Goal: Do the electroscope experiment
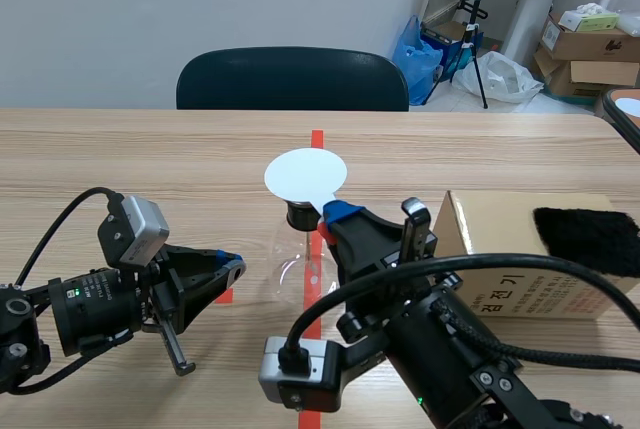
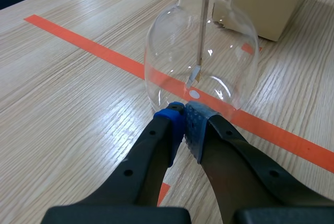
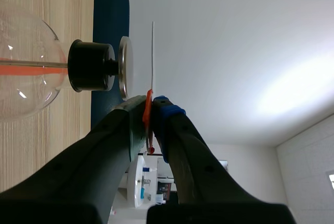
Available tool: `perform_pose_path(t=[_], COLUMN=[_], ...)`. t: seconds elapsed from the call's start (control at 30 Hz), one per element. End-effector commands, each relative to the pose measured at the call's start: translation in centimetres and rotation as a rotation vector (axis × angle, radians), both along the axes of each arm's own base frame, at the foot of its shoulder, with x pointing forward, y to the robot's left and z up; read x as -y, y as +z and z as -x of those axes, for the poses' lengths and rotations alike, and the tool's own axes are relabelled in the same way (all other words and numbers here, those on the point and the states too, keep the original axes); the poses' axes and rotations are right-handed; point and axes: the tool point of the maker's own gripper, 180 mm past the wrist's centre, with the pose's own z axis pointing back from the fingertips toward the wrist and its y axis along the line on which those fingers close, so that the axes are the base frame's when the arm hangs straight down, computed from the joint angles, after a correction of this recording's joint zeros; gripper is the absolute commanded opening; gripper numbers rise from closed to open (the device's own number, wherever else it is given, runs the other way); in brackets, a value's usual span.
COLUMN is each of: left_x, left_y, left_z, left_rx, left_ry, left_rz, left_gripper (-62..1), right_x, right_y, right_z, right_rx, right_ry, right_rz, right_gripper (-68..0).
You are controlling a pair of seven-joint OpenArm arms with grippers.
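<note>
**White disc [image 1: 305, 174] poised over electroscope [image 1: 300, 261]**
The right gripper [image 3: 151, 106], clamped on the disc's red handle, holds it just above the electroscope's top plate, mid-table [image 1: 150, 159]. The left gripper [image 2: 185, 117], closed and empty, sits just beside the flask. The test itself appears under way; putting the disc away remains.

Clear glass electroscope flask [image 1: 295, 267] upright, black stopper [image 1: 300, 215], white disc [image 1: 305, 175] just above it

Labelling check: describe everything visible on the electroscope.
The electroscope is a clear round glass flask, upright on the table over the orange tape line. A black stopper plugs its neck, topped by a metal plate. A rod hangs inside, ending in foil leaves. A white disc hovers above the plate. The left gripper, shut, sits at the flask's base; contact unclear.
</note>
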Motion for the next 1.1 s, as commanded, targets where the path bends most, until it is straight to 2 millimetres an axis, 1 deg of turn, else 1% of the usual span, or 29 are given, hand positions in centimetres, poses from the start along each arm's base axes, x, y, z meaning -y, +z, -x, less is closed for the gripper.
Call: perform_pose_path(t=[0.0, 0.6, 0.73, 1.07], left_x=[0.81, 0.81, 0.81, 0.81], left_y=[1.13, 1.13, 1.13, 1.15], left_z=[-0.23, -0.23, -0.23, -0.23], left_rx=[0.025, 0.025, 0.025, 0.025], left_ry=[-0.008, -0.008, -0.008, -0.008], left_rz=[0.04, 0.04, 0.04, 0.042], left_gripper=[-57.8, -57.8, -57.8, -57.8], right_x=[0.26, 0.26, 0.27, 0.28], right_y=[0.85, 0.85, 0.45, 0.45], right_z=[-0.48, -0.48, -0.52, -0.52], right_rx=[0.036, 0.036, 0.017, 0.017], right_ry=[0.001, 0.001, -0.001, -0.001], right_rz=[0.004, 0.004, 0.016, 0.016], right_gripper=[-66.0, -66.0, -66.0, -66.0])
